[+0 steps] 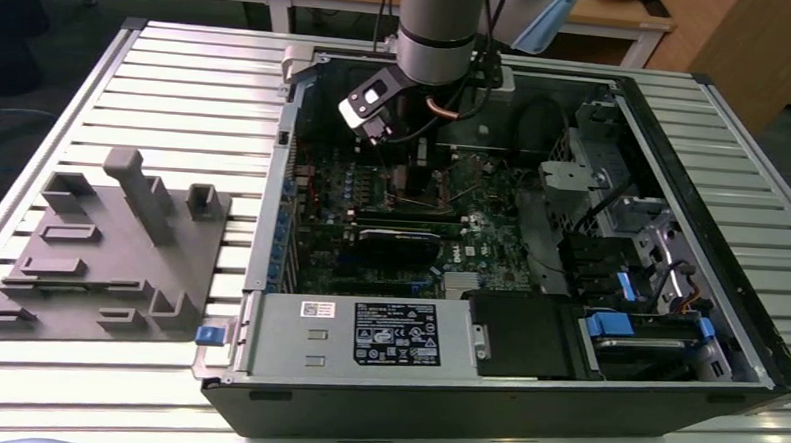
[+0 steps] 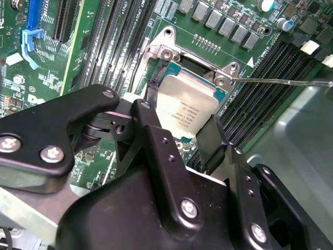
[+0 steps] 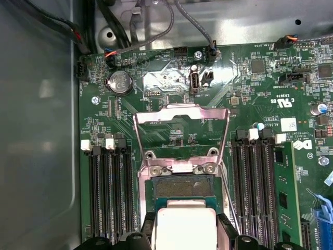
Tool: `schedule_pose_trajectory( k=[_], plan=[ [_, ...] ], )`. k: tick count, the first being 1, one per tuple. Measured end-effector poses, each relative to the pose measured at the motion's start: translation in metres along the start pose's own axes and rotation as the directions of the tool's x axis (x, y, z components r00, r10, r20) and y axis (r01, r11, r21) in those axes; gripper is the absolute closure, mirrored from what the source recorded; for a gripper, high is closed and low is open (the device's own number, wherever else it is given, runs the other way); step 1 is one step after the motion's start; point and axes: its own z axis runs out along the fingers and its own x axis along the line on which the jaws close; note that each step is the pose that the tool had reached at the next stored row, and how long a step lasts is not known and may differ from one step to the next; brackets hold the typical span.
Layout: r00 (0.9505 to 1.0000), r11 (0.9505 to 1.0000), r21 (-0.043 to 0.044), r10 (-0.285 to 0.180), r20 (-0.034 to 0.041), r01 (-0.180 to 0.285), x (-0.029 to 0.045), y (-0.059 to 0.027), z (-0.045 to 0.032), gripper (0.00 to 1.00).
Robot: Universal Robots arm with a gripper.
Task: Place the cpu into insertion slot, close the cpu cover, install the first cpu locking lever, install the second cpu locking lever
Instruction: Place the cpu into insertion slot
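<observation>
claw (image 2: 183, 119) clamped on the cpu (image 2: 195, 99), insertion slot (image 3: 183, 186) just ahead, partly uncovered; cpu cover (image 3: 181, 115) open beyond. risk: offset or tilted seating likely bends contacts.

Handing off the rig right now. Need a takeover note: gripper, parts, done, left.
Gripper: shut on the cpu, holding it over the insertion slot. Part of the contact field is uncovered, so the cpu does not look seated.
cpu cover: open, standing up beyond the slot.
Locking lever: one thin rod is unlatched and sticks out free.
Done: cpu is in the grip at the slot.
Left: seat the cpu, close the cover, latch both levers.
</observation>
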Motion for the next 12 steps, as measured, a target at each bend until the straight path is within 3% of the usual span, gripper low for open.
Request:
schedule_pose_trajectory(
  k=[12],
  plan=[
    [1.0000,1.0000,-0.0001,-0.002,-0.0002,0.002,0.0021,0.0006,0.0011,0.46]
  ],
)
